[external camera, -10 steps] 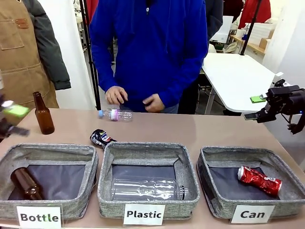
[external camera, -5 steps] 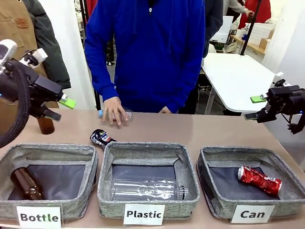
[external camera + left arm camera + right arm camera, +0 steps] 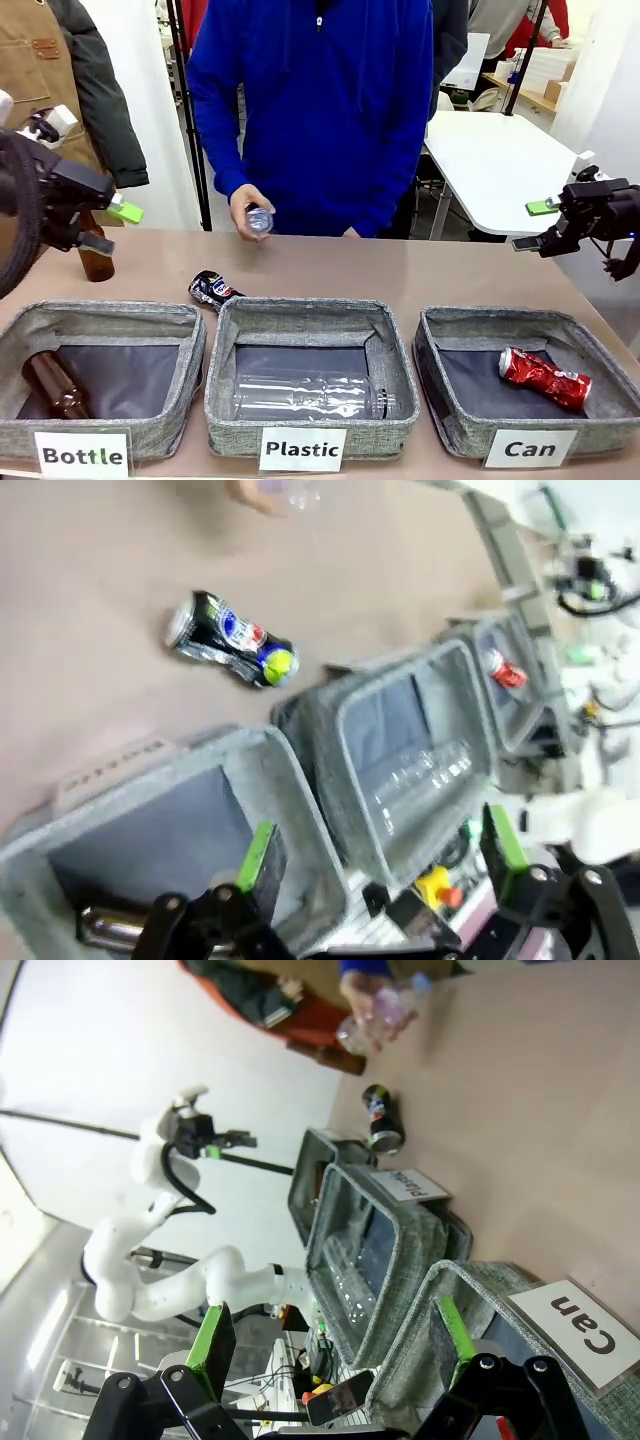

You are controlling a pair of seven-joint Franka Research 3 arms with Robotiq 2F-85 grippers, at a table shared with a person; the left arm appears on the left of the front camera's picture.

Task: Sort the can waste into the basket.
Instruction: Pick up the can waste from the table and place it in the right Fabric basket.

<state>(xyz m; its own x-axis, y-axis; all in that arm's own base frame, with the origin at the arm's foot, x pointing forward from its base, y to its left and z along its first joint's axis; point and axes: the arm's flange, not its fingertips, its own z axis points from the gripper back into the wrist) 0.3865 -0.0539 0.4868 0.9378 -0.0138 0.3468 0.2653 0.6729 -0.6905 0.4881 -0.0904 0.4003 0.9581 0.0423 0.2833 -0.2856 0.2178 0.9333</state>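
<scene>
Black can lies on tan table; left gripper and right gripper gape.

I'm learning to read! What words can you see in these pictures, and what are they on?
"Bottle": left card on the left basket.
"Plastic": middle card on the middle basket.
"Can": right card on the right basket.
Black can: print too small to read.
Red can: white marks too blurred to read.
</scene>
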